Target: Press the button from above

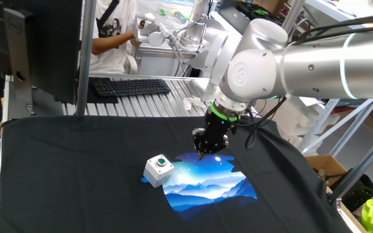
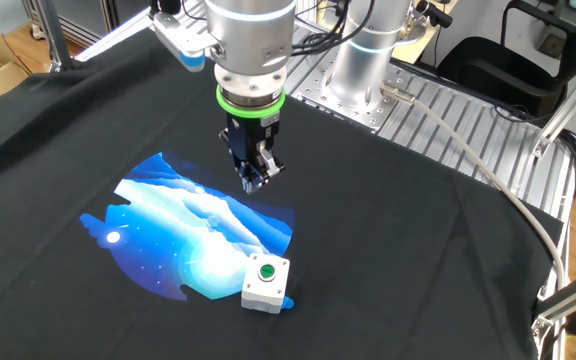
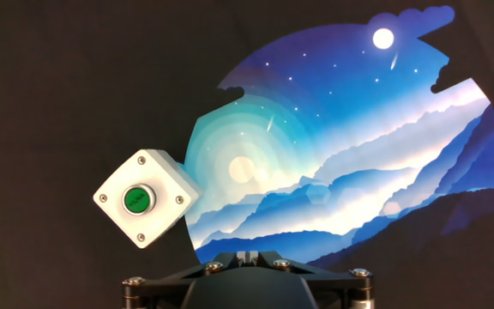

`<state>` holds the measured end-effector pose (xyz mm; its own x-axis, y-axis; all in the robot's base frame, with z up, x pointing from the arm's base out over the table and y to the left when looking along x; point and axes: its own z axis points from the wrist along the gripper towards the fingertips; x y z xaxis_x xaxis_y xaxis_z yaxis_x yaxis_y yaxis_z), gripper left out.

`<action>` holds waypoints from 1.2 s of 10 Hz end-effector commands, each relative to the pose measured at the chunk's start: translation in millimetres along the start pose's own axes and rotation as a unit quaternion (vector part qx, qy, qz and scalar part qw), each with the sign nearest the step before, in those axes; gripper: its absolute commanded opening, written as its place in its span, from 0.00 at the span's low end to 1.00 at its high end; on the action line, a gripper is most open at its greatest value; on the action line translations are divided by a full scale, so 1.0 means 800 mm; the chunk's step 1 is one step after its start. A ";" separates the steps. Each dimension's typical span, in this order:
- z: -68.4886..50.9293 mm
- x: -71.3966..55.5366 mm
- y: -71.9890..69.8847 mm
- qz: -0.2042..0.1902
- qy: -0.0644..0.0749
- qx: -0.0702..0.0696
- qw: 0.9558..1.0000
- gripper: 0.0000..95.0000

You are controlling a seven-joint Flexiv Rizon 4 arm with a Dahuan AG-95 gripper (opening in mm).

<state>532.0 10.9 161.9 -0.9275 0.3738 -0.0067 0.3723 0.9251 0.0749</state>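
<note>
The dark-green button (image 1: 161,160) sits in the top of a small light-grey box (image 1: 154,173) on the black cloth, at the edge of a blue landscape print. The button also shows in the other fixed view (image 2: 266,270) and in the hand view (image 3: 136,199), at the lower left. My gripper (image 1: 201,153) points down and hangs above the print, to the right of the box and apart from it. In the other fixed view the gripper (image 2: 252,183) is behind the box. In the hand view its fingertips (image 3: 247,254) touch each other with nothing between them.
The blue landscape print (image 2: 168,220) lies flat on the black tablecloth (image 2: 418,250). A keyboard (image 1: 131,86) and a monitor stand behind the cloth. A person stands at the far bench. A cable (image 2: 468,170) runs along the table's metal edge.
</note>
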 end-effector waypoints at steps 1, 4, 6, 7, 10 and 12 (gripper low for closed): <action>-0.001 0.000 0.003 0.001 0.001 0.000 1.000 0.00; 0.000 -0.002 0.008 0.004 0.000 0.002 1.000 0.00; 0.000 -0.005 0.014 0.007 0.002 0.005 1.000 0.00; 0.001 -0.005 0.017 0.010 0.002 0.005 1.000 0.00; 0.003 -0.008 0.023 0.014 0.000 0.004 1.000 0.00; 0.007 -0.010 0.026 0.015 -0.001 0.003 1.000 0.00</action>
<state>548.5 26.9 157.0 -0.9152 0.4027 -0.0125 0.4011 0.9136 0.0665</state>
